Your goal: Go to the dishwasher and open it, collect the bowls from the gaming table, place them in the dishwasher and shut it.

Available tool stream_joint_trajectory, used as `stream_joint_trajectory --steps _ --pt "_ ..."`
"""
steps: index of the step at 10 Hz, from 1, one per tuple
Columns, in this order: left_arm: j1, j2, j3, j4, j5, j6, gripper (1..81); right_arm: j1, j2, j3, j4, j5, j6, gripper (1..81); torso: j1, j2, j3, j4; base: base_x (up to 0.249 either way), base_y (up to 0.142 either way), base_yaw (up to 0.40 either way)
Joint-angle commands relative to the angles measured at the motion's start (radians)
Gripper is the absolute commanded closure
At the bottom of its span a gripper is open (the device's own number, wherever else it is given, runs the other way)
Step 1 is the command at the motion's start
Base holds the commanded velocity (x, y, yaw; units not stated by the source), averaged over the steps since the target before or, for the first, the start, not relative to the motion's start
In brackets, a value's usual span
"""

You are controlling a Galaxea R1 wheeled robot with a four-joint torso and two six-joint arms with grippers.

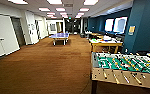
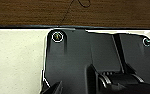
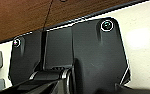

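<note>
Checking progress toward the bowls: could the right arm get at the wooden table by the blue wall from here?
Probably not. The wooden table stands well up the room, beyond the football table, with carpet between. The robot would likely have to drive closer first.

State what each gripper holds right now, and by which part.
Neither gripper holds anything. Both wrist views show the robot's own dark plate over a pale surface, with nothing visibly held. The head view shows the table-football table, with no bowl in sight.

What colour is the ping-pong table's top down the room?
Blue, the ping-pong table shows best in the head view.
</note>
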Motion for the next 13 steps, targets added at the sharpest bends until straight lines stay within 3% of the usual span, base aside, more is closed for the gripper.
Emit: stream_joint_trajectory --steps 1,5,13 --pt "-0.072 -0.003 -0.005 -0.001 0.036 -0.004 1.0 0.070 -0.001 -0.001 -0.004 -0.042 0.000 1.0 0.000 0.000 0.000 0.000 0.110 -0.088 0.000" --pt "-0.072 -0.003 -0.005 -0.003 0.036 -0.004 1.0 0.072 -0.001 -0.001 -0.004 -0.042 0.000 1.0 0.001 0.000 0.000 0.000 0.115 -0.096 0.000" --pt "-0.072 -0.003 -0.005 -0.001 0.036 -0.004 1.0 0.071 -0.002 -0.001 -0.004 -0.041 0.000 1.0 0.001 0.001 -0.001 0.000 0.000 0.000 0.000"
